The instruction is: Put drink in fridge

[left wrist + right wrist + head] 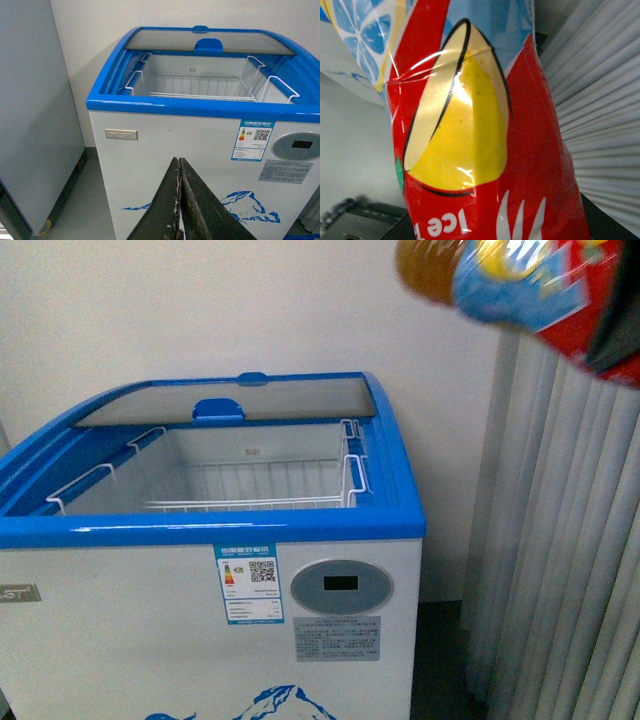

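The drink [510, 285], a bottle of amber liquid with a red, light-blue and yellow label, hangs tilted at the top right of the front view, above and to the right of the fridge [150, 640]. My right gripper [615, 340] is shut on the drink, only a dark part of it showing. In the right wrist view the drink's label [480, 135] fills the picture. The fridge is a white chest cooler with a blue rim [200, 107]; its glass top [230, 398] is slid back, leaving the wire baskets [250, 485] exposed. My left gripper [180, 162] is shut, empty, before the fridge's front.
A plain grey-white cabinet on castors [35, 115] stands left of the fridge. White vertical blinds [560, 560] hang to the fridge's right. A wall runs behind the fridge.
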`<state>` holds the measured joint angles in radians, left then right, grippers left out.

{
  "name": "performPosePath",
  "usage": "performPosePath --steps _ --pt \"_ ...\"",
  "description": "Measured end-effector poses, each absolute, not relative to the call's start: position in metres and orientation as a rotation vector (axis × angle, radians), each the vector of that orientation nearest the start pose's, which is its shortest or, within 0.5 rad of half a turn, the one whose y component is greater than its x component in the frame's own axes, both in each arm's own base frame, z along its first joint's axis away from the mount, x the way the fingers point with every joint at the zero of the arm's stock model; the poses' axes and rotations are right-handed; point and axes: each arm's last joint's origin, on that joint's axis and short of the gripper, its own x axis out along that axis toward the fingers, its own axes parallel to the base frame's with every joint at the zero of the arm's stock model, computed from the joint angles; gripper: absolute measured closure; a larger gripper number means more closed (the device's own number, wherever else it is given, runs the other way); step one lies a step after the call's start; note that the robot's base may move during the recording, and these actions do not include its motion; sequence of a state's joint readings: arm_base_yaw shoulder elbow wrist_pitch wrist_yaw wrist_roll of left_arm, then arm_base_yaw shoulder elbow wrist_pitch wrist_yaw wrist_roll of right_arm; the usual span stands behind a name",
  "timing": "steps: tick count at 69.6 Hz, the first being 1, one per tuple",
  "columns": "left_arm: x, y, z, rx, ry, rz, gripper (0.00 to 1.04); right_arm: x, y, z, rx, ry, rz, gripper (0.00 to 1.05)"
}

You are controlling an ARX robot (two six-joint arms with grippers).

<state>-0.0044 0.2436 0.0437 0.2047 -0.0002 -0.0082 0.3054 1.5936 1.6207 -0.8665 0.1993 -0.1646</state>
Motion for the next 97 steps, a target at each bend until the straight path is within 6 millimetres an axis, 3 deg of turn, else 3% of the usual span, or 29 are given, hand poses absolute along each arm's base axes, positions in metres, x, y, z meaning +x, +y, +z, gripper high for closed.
performPosePath --steps 11,22,34,44,49,61,69,77,85,92,97 --pt "0.110 0.000 0.171 -0.007 -0.015 -0.003 1.02 0.400 0.138 0.331 -0.642 0.856 0.191 0.63" --pt "0.101 0.000 0.166 -0.005 0.017 -0.004 1.02 0.440 0.166 0.313 -0.816 0.852 0.189 0.63" --pt "0.097 0.000 0.168 -0.005 -0.010 -0.005 1.02 0.461 0.176 0.290 -0.921 0.849 0.194 0.63" --pt "0.097 0.000 0.168 -0.005 -0.010 -0.005 1.02 0.467 0.181 0.275 -0.953 0.838 0.207 0.63" --pt "0.097 0.000 0.168 -0.005 -0.010 -0.005 1.02 0.467 0.184 0.266 -0.961 0.839 0.222 0.52" --pt "0.097 0.000 0.168 -0.005 -0.010 -0.004 1.02 0.458 0.191 0.259 -0.912 0.823 0.252 0.25" --pt "0.097 0.000 0.168 -0.005 -0.010 -0.005 1.02 0.442 0.185 0.278 -0.815 0.782 0.261 0.06" --pt "0.097 0.000 0.168 -0.005 -0.010 -0.005 1.02 0.415 0.161 0.305 -0.681 0.733 0.251 0.08" --pt "0.097 0.000 0.168 -0.005 -0.010 -0.005 1.02 0.378 0.128 0.319 -0.515 0.723 0.234 0.08" --pt "0.097 0.000 0.168 -0.005 -0.010 -0.004 1.02 0.332 0.090 0.329 -0.332 0.748 0.156 0.08" --pt "0.097 0.000 0.168 -0.005 -0.010 -0.005 1.02 0.288 0.063 0.337 -0.187 0.776 0.094 0.08"
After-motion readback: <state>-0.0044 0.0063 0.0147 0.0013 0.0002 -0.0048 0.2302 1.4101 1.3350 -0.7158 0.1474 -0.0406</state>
